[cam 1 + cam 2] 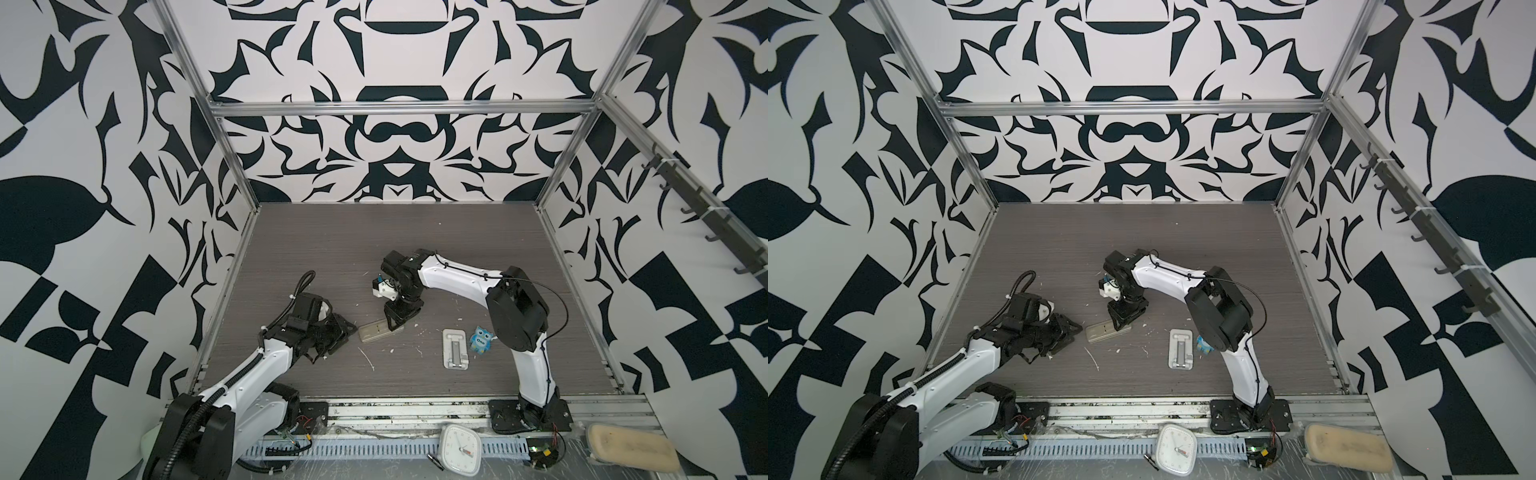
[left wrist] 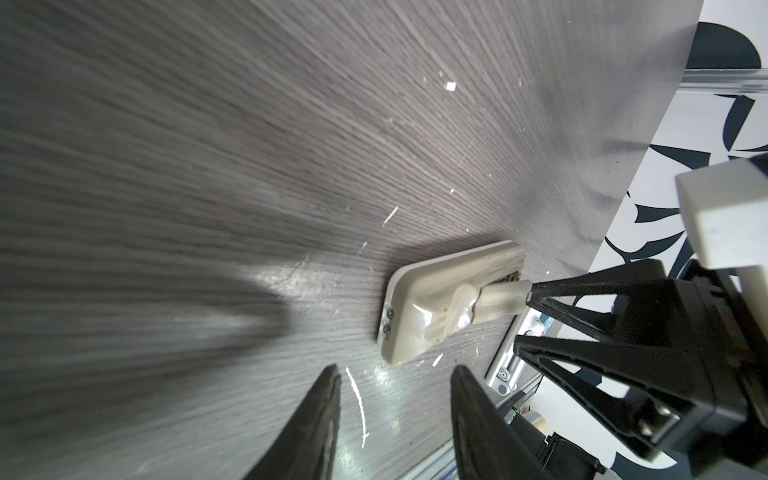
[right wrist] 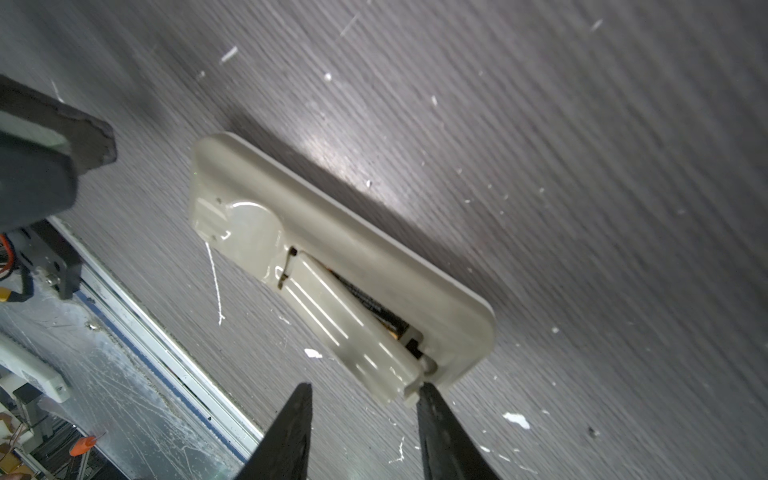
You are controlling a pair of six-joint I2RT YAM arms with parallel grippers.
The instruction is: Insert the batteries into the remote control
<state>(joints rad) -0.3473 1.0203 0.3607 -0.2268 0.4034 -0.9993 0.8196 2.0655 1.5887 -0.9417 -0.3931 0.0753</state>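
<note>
My right jaws stand part open, gripping nothing; one fingertip [image 3: 432,399] touches the near end of the loose cover [image 3: 345,320]. The cover sits askew over the bay, with a battery [image 3: 376,311] showing beside it. The remote control [image 3: 332,224] lies back-up on the bench [image 3: 582,166], its long axis running from my right jaws, which are nearer, towards my left jaws. Those are part open and empty, just beyond the remote's far end.

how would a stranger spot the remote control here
Start at the middle of the grey wood-grain table, under the right gripper. The slim beige-grey oblong remote control lies there face down. Unlike the silvery slotted stand nearby, its back shows a dark battery.
</note>
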